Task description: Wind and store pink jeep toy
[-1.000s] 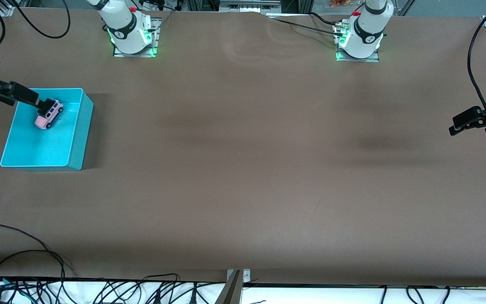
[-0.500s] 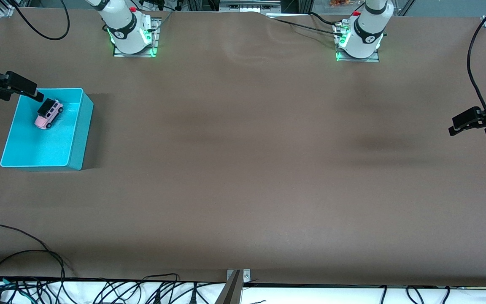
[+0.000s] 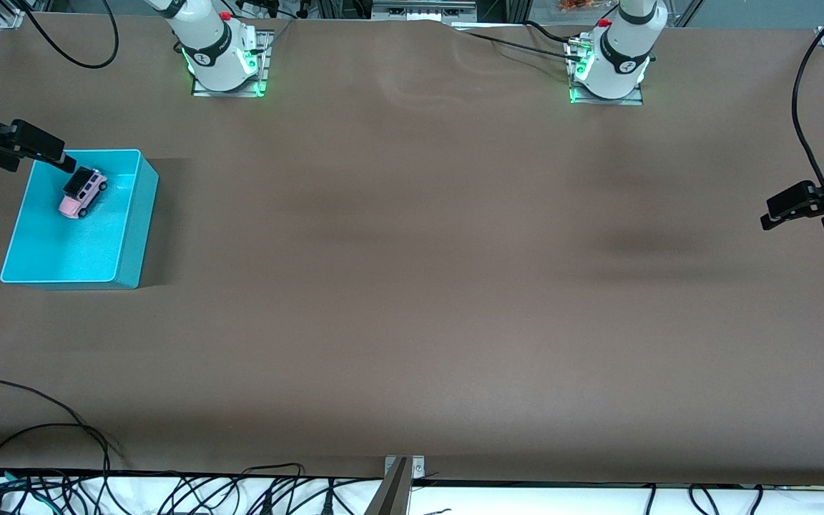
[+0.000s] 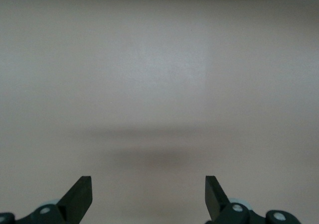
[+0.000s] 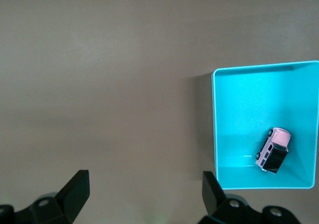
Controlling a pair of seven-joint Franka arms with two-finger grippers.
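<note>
Now boxy pink jeep toy (image 3: pixel 83 194) inside smooth teal bin (image 3: pixel 136 222); both hands wide, empty.

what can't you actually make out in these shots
- Pink jeep toy in the teal bin: too small in the front and right wrist views to show any winding part.
- Right gripper, open by the bin's corner: its arm is cut off by the front view's edge.
- Left gripper, open and waiting: its wrist view shows only bare table.
</note>
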